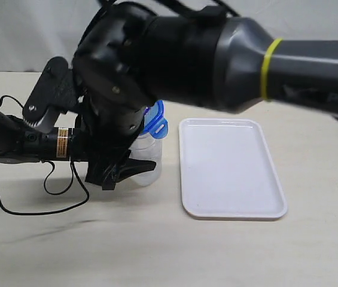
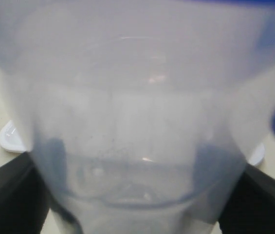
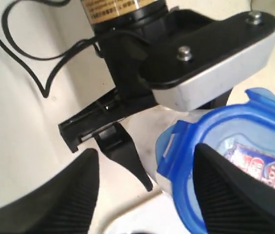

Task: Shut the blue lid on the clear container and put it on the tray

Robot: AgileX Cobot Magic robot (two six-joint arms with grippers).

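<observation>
Blue lid [image 3: 222, 127], sticker [image 3: 254, 158] unreadable, tops the clear container [image 2: 137, 112] clamped by left gripper [image 2: 135, 195]; right gripper [image 3: 144, 195] spread open.

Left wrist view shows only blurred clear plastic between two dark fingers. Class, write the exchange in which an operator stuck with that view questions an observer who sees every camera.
Operator: Is the lid on yet?
Observer: The blue lid sits on top of the clear container, with at least one flap sticking out.
Operator: Are we over the tray?
Observer: No. In the exterior view the container is left of the tray, beside it, not on it.
</observation>
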